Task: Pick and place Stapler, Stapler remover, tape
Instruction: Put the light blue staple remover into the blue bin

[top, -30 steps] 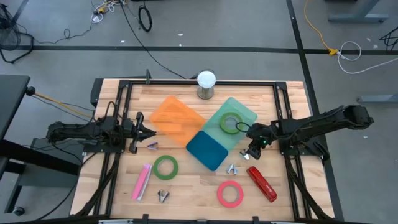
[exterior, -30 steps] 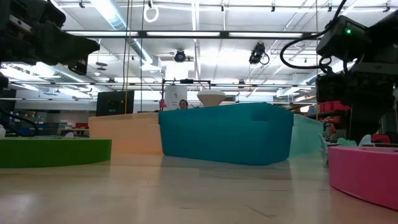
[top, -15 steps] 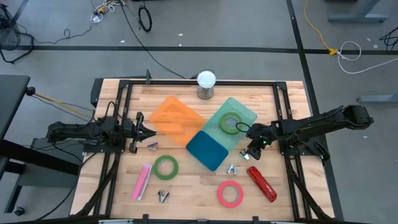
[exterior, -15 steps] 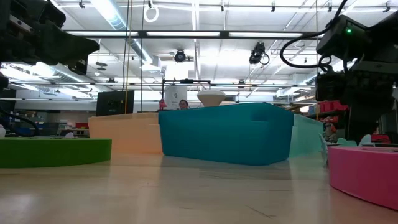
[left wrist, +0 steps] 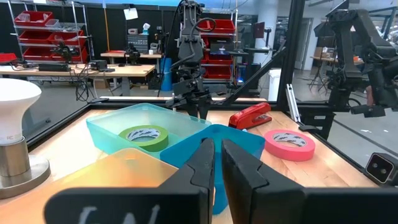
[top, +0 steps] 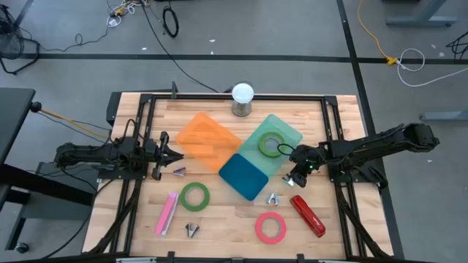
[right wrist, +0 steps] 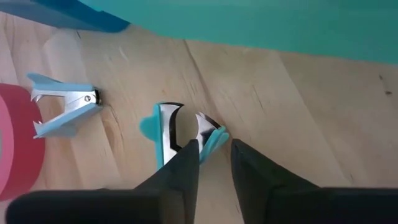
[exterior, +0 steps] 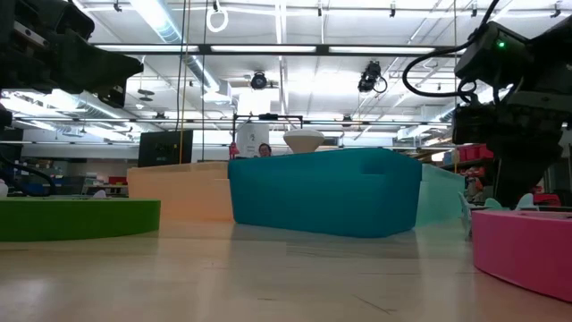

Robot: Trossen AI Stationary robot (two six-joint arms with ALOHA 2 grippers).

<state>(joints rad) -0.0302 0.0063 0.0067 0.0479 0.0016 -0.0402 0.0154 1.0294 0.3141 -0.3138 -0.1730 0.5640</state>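
My right gripper [top: 292, 180] points steeply down at the table's right, just off the mint bin [top: 289, 131]. It is closing on a light-blue staple remover [right wrist: 180, 127] that lies on the wood. A second remover [top: 273, 198] lies beside it. Near the front right lie the red stapler [top: 308, 215] and a pink tape roll [top: 270, 227]. One green tape roll [top: 272, 145] lies in the mint bin and another [top: 195, 196] lies flat on the table. My left gripper [top: 178, 155] waits shut and level at the table's left. My right gripper has the staple remover's one blue plastic wing [right wrist: 214, 138] between its two fingertips [right wrist: 189, 152]. The fingers come from above, slanting down. The remover lies on the table with its metal jaws [right wrist: 169, 124] pointing away from the fingers.
An orange bin [top: 208, 139] and a blue bin [top: 244, 177] sit mid-table beside the mint one. A lamp bulb [top: 242, 98] stands at the far edge. A pink stapler [top: 167, 213] and two more removers [top: 191, 230] [top: 179, 172] lie at the left front.
My right gripper has stayed in place and drawn its fingers together about the staple remover, which still lies on the table.
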